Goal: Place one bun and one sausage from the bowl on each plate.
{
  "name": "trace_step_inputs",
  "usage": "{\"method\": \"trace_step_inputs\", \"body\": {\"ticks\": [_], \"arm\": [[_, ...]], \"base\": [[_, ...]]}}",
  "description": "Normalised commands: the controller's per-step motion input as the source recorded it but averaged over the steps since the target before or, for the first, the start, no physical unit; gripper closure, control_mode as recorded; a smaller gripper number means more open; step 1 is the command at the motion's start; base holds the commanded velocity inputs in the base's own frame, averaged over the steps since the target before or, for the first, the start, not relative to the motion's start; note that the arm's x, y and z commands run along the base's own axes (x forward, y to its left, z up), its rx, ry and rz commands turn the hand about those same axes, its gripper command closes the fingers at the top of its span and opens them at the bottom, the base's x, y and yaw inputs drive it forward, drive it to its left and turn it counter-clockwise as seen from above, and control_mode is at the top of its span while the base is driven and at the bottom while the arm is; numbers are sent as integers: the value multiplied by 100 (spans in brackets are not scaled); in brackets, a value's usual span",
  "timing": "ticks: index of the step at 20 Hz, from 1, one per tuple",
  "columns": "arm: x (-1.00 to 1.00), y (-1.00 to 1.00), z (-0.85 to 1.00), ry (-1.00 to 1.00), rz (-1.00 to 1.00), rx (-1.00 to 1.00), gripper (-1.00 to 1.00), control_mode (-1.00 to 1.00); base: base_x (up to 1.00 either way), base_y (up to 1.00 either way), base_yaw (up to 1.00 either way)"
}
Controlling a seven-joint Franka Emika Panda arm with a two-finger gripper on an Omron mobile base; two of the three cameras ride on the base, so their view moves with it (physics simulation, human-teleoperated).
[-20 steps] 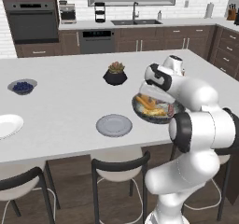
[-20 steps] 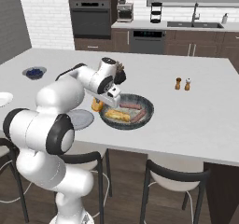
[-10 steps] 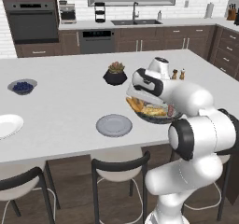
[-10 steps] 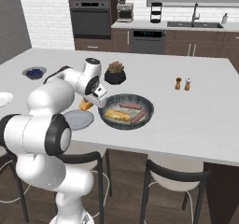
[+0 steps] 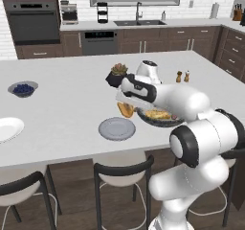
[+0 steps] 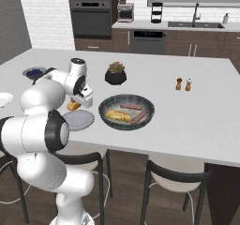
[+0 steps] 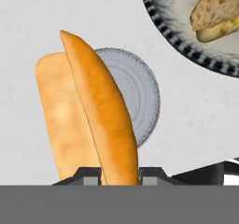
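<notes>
The gripper (image 7: pixel 120 176) is closed tight on a bun (image 7: pixel 95 115) and holds it in the air, just beside the bowl (image 6: pixel 126 112) and above the grey plate (image 5: pixel 117 128). The bun is long and is pinched near one end, so it could tip or slip out and land on the counter (image 5: pixel 62 114). It could also drop half off the plate. The fingers show on either side of the bun. The white plate (image 5: pixel 7 128) is cut off at the edge, far away.

Glossy white arm (image 5: pixel 191 104), fat rounded links, dark grey joint rings at centre right in the left base view. White wrist (image 6: pixel 77 74) with black cap, upper left in the right base view.
</notes>
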Motion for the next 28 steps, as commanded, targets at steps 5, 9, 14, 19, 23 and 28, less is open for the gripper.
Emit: {"method": "trace_step_inputs", "body": {"ticks": [5, 9, 14, 19, 23, 28], "arm": [[0, 55, 0, 6, 0, 0, 100, -100], [11, 43, 0, 1, 0, 0, 100, -100], [29, 6, 0, 0, 0, 0, 100, -100], [27, 0, 0, 0, 0, 0, 100, -100], [7, 0, -20, 0, 0, 0, 100, -100], [0, 0, -54, 0, 0, -1, 100, -100]], "base": [[0, 0, 0], [0, 0, 0], [0, 0, 0], [0, 0, 0], [0, 0, 0], [0, 0, 0]]}}
